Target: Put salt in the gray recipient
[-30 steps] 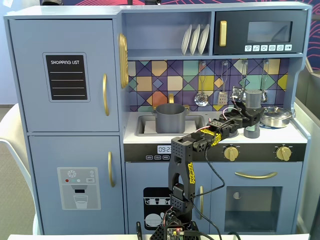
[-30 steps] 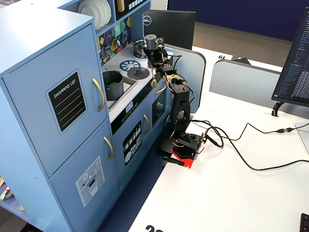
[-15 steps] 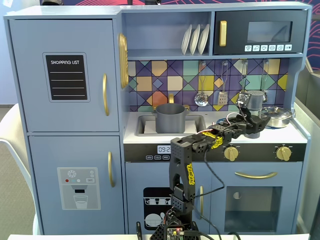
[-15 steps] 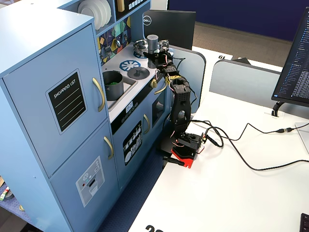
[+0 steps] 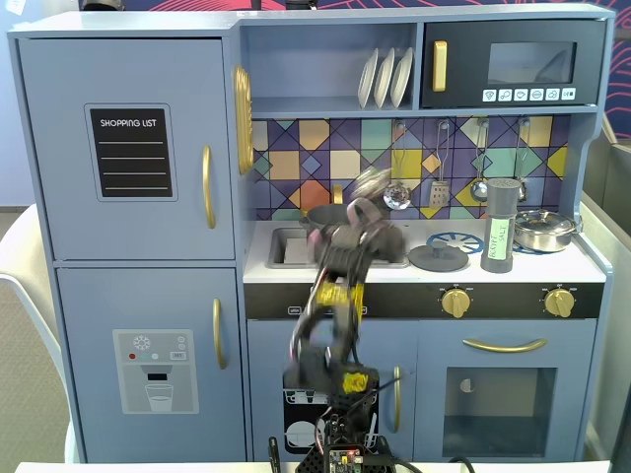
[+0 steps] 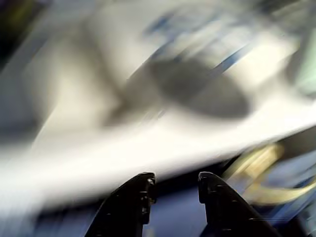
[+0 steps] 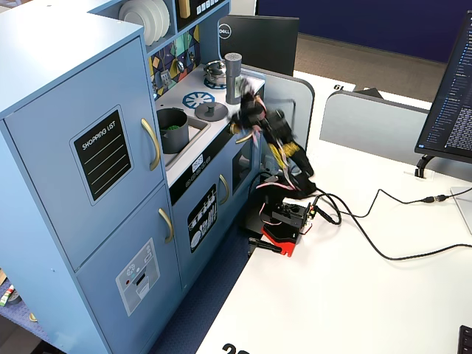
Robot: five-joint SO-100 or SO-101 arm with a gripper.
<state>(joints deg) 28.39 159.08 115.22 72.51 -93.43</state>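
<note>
The pincer (image 6: 173, 187) is empty, jaws slightly apart, over a blurred dark lid (image 6: 197, 89). To its right in a fixed view, the salt (image 5: 500, 226) stands upright, label unreadable. Another fixed view shows the gray pot (image 7: 172, 130) in the sink, and "SHOPPING LIST" (image 5: 129, 124)

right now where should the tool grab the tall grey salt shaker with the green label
Grip the tall grey cylindrical salt shaker around its slim body at the pale green label, below the wider cap. It stands upright on the counter, so come in level from the front; the shiny steel pan crowds its right side in this fixed view.
</note>
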